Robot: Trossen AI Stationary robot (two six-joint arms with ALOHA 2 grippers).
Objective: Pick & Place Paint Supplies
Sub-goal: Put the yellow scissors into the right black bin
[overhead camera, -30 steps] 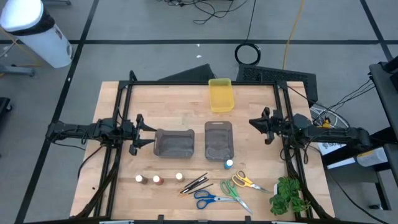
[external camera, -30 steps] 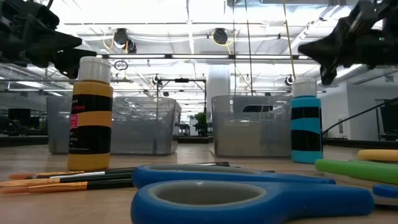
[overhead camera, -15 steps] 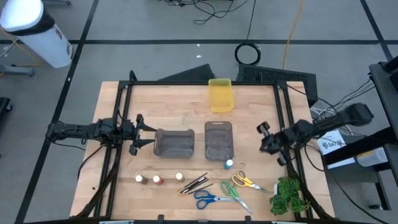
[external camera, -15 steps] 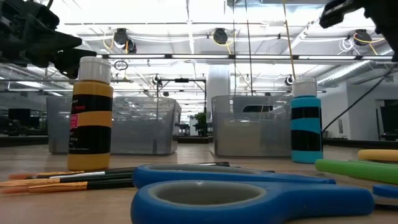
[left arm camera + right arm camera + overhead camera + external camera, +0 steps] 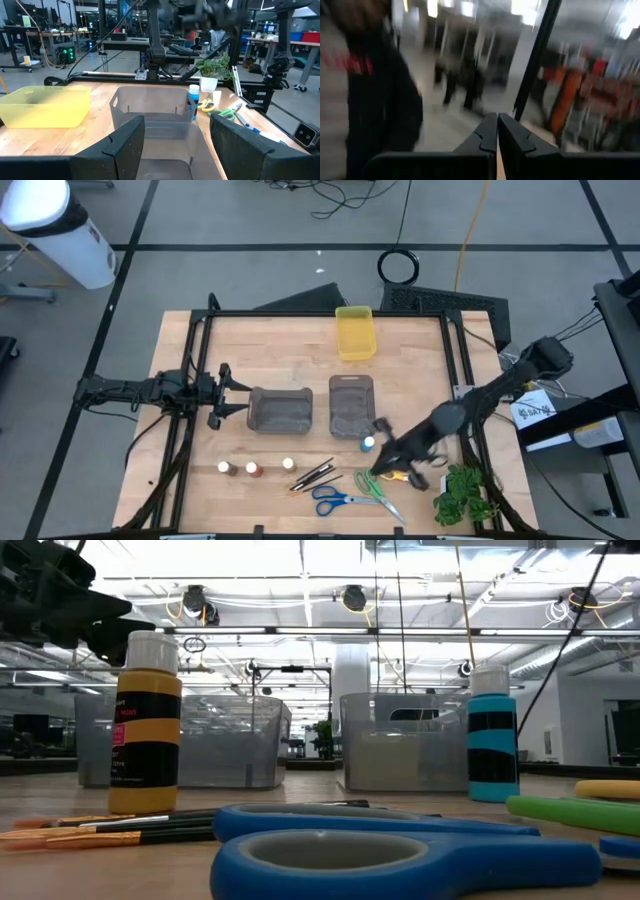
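right hand (image 5: 385, 452), fingers pressed together and empty, swings high over the table, well above the small white-capped blue paint pot (image 5: 368, 444) and the scissors. left hand (image 5: 228, 393) open, empty, parked left of the bins.

Pots (image 5: 254, 468), brushes (image 5: 313, 474) and scissors (image 5: 352, 495) lie before two bins (image 5: 281, 409).

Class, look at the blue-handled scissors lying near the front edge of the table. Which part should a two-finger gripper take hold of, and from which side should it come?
Probably from straight above, at the neck where handles meet blades. The blue-handled scissors lie flat on the table, so there is no way in from the side. The neck is narrow enough for two fingers; the loops are wide. The green-handled scissors lie close by, so set the fingers across the neck with care.
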